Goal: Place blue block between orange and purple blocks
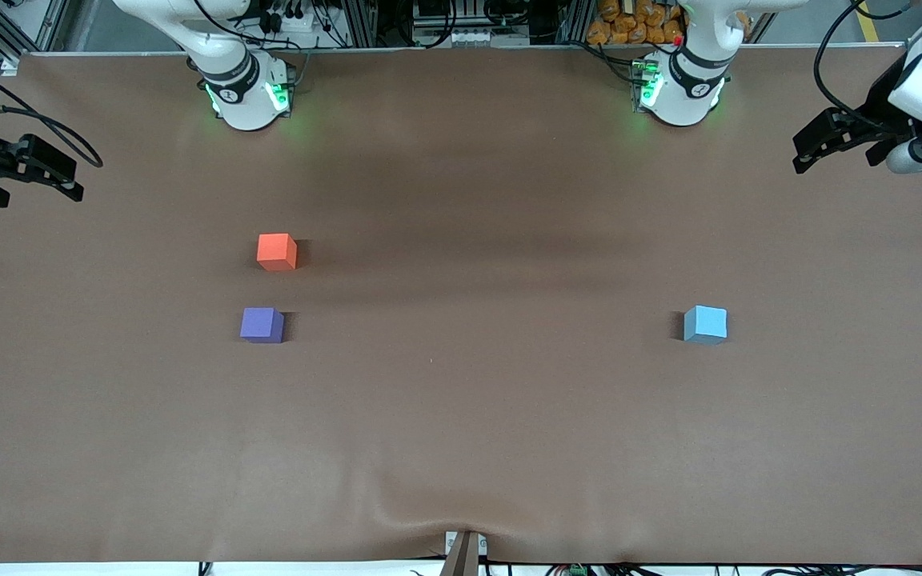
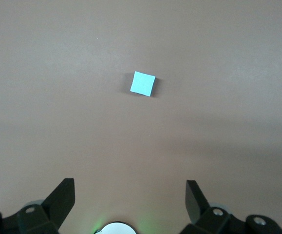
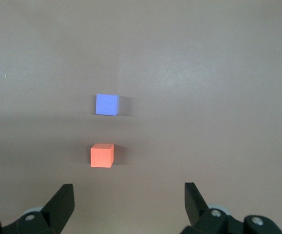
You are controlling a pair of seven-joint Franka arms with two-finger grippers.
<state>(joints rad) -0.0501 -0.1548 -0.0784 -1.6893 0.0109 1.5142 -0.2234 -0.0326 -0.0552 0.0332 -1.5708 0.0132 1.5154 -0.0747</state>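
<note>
Blue block (image 1: 705, 324) and purple block (image 1: 262, 325) nearest, orange block (image 1: 277, 251) beside purple; left hand (image 1: 803, 152), right hand (image 1: 75, 182) wide open, empty, at table ends.

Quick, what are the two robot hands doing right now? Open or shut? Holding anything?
Left gripper: open, holding nothing, up over the table's left-arm end.
Right gripper: open, holding nothing, up over the table's right-arm end.

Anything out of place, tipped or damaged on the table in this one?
Nothing stands out. The orange block, purple block and blue block sit flat and apart on the table. The left gripper and right gripper wait open, holding nothing.
</note>
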